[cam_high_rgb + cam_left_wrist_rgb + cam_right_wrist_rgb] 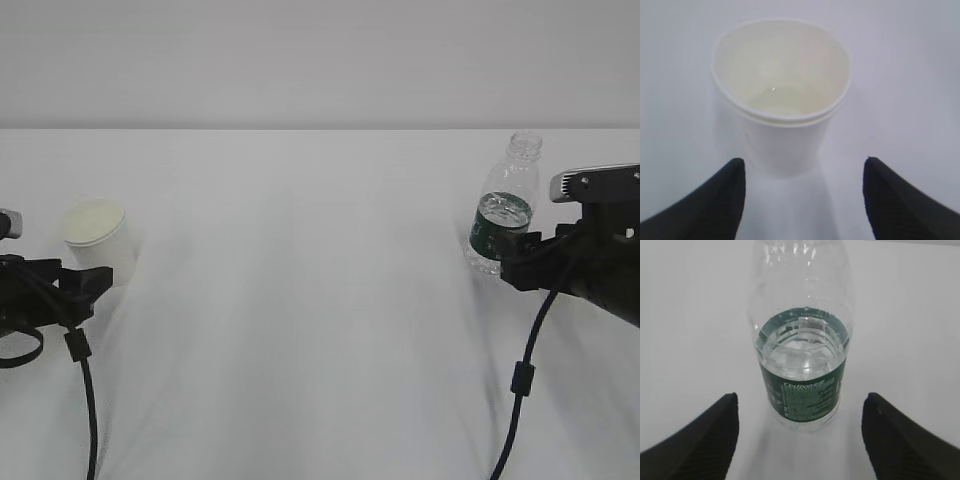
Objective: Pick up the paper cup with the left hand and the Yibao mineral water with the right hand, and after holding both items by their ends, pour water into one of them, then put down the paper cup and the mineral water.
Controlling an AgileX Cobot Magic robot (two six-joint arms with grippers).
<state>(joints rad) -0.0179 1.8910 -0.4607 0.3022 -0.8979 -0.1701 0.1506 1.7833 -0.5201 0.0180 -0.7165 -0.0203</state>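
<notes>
Two black claws, one cup, one bottle on the white surface (pixel 320 300).

Left claw (pixel 802 200) has its fingers spread wide, the single paper cup (pixel 782 100) upright just ahead, untouched. Right claw (pixel 800 437) is equally wide apart, the lone Yibao mineral water (pixel 802 365) standing capless between and beyond its tips, water at label height.

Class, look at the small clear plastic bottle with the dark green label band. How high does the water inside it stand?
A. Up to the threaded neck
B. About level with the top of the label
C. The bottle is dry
B: in the right wrist view the water surface in the clear plastic bottle lies at the label's upper edge, with the ribbed shoulders above it empty.
</notes>
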